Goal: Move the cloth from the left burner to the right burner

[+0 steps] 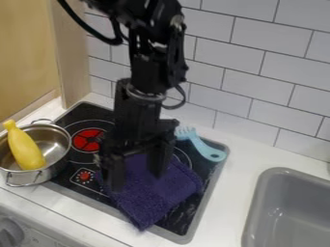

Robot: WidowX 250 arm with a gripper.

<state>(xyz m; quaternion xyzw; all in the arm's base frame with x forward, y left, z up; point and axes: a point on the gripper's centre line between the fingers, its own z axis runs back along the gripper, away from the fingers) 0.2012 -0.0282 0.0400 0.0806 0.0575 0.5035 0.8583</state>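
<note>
The dark purple cloth (pixel 158 193) lies on the black stovetop (pixel 187 212), on its right part, with one corner hanging over the front rim. My gripper (pixel 136 177) hangs over the cloth's left part, its two fingers spread apart and pointing down, with cloth visible between them. The left burner (pixel 87 139), marked in red, is uncovered to the left of the gripper. Of the right burner (pixel 183 157), a thin ring arc shows behind the cloth; the rest is hidden by cloth and arm.
A metal pot (pixel 57 144) holding a yellow bottle-shaped object (pixel 24 147) stands at the stove's left edge. A light blue brush (pixel 207 150) rests at the back right. The grey sink (pixel 258 212) is at the right, and a tiled wall (pixel 226 87) rises behind.
</note>
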